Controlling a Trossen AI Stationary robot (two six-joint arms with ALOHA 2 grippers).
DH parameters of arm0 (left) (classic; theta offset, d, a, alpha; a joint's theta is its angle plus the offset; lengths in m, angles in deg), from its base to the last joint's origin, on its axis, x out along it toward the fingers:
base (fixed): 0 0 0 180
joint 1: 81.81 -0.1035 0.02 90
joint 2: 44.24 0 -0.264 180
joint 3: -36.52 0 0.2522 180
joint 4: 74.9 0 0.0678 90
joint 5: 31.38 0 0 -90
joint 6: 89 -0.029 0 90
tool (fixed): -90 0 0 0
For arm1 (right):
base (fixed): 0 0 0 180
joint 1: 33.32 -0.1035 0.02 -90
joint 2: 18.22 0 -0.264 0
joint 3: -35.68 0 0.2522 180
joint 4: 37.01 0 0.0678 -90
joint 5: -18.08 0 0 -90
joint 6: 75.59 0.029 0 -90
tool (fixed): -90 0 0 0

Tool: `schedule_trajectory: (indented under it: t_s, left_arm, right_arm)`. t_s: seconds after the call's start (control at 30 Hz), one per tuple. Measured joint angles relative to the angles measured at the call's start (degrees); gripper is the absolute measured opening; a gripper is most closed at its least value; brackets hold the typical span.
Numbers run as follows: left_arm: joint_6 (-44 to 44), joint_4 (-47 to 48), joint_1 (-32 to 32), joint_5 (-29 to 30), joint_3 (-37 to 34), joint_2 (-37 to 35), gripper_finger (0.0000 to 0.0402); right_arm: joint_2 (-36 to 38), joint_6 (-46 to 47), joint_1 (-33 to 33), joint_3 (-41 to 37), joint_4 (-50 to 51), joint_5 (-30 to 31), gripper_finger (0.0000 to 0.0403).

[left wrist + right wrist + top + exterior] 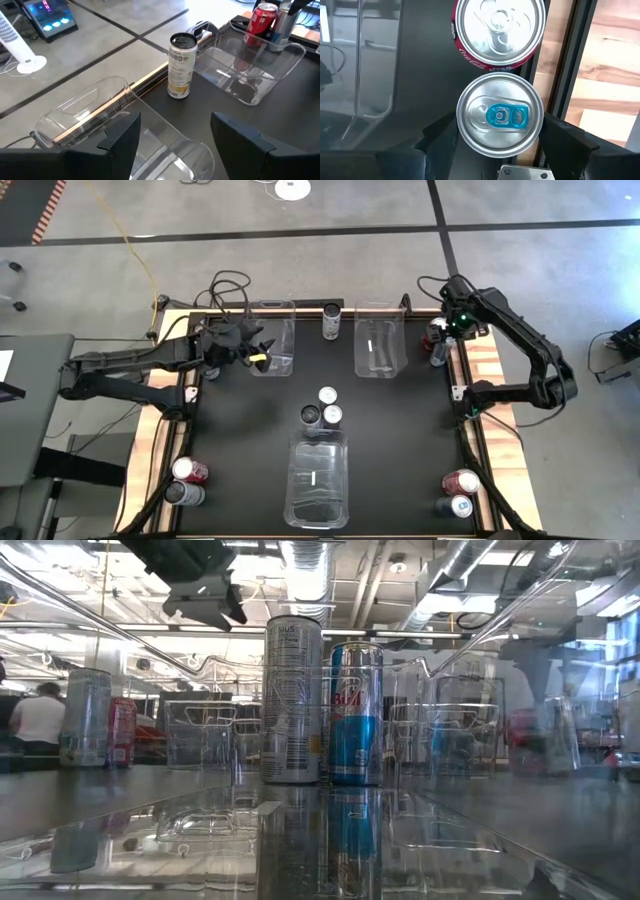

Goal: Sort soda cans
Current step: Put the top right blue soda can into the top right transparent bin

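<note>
Right wrist view: right gripper [500,137] was spread around blue-tabbed can [500,116] | red can [499,31] touching it, cursive script reading Coca-Cola | left gripper [175,137] was open, empty, well apart.

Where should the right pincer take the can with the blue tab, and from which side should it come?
Grip the can with the blue tab on its round side wall, just under the rim, coming straight down from above. It stands upright and the right pincer is open with a finger on either side. A red can stands close beside it, so keep the fingers off that side.
</note>
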Motion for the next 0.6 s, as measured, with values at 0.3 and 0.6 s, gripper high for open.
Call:
schedule_trajectory:
  t_s: [0.3, 0.6]
  left_arm:
    - [0.01, 0.14, 0.0, -0.29, 0.0, 0.0, 0.0238]
    - [0.19, 0.11, 0.02, -0.79, 0.0, 0.0, 0.0238]
  right_arm:
    - [0.02, 0.02, -0.66, 0.0, 2.3, -0.09, 0.027]
    - [0.4, 0.04, -2.96, 0.04, 1.88, 0.76, 0.0205]
